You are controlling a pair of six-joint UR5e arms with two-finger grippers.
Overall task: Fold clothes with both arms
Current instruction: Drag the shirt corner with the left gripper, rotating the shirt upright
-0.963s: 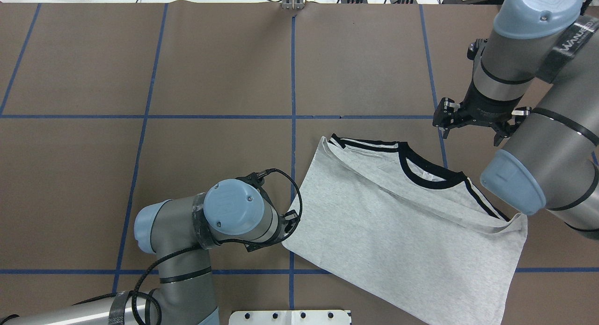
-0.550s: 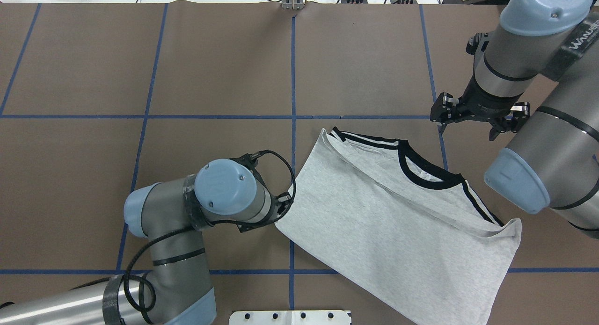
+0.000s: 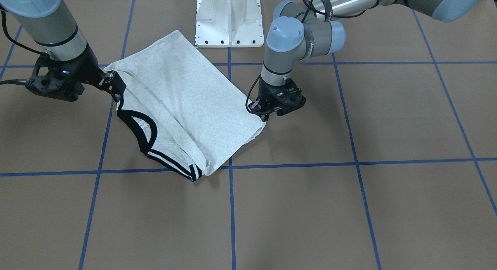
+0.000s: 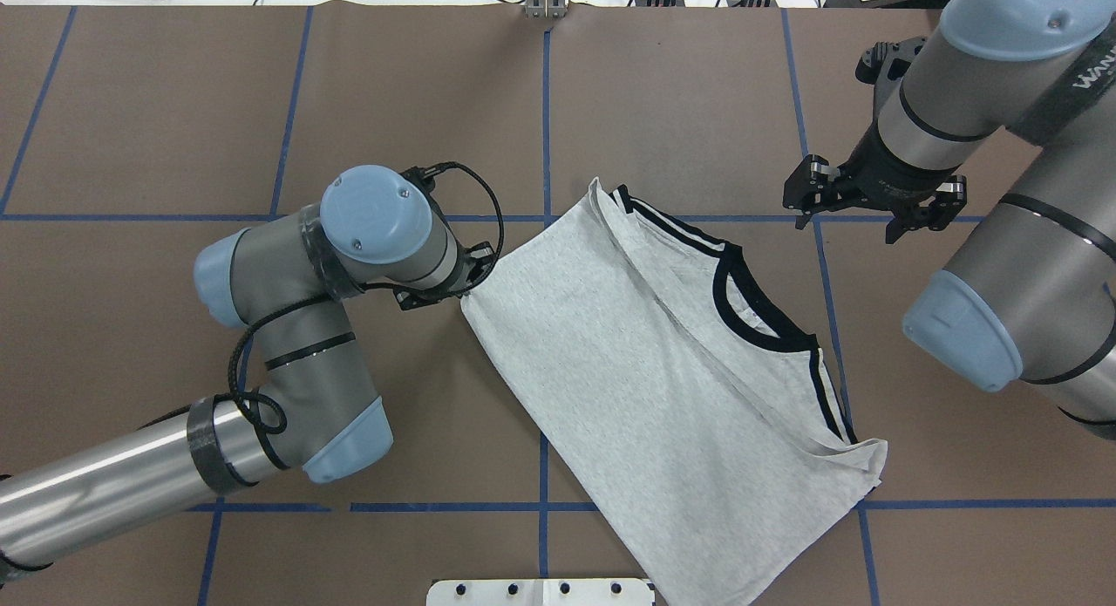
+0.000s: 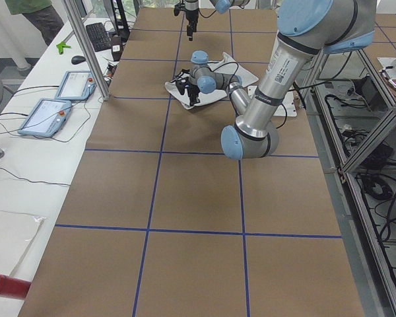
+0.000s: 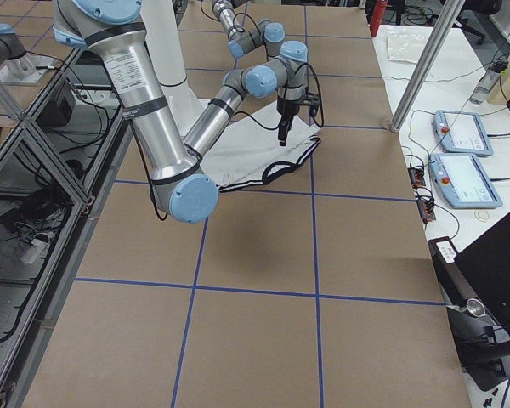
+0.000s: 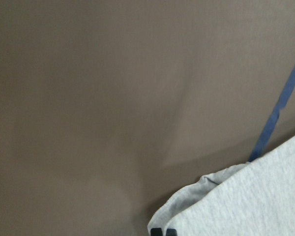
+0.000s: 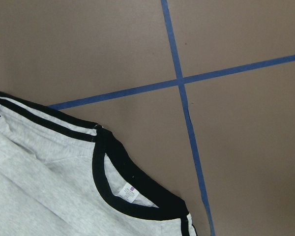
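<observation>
a: where is the shirt (image 4: 628, 371) right now?

b: flat on the brown table (image 4: 174, 109), lying slantwise across the blue tape lines (image 4: 546, 109), plain grey side up. the black collar (image 4: 750, 314) points toward the far right, and the sides look folded in, with a long crease running down from the shoulder.

a: and the grippers?

b: the left gripper (image 3: 263, 111) is down at the near left corner (image 4: 478, 303) of the shirt. in its wrist view the two fingertips sit close together on the cloth edge, so i judge it is pinched on that corner. the right gripper (image 4: 872, 212) hangs above bare table beyond the collar, jaws spread wide, with nothing in them.

a: how will the cloth behave?

b: light and limp, i'd say. thin knit with no stiffness, so it will sag and drag from whatever point is held, and a one-corner pull will likely skew it instead of moving it square. the paper-like table cover may let it slide easily, too.

a: so where should the right one grab?

b: probably an outer corner or edge on the collar side, through all the layers, matching the left hold. the collar band is thicker and may grip better than single cloth, but pinching only the top layer could open the fold.
</observation>
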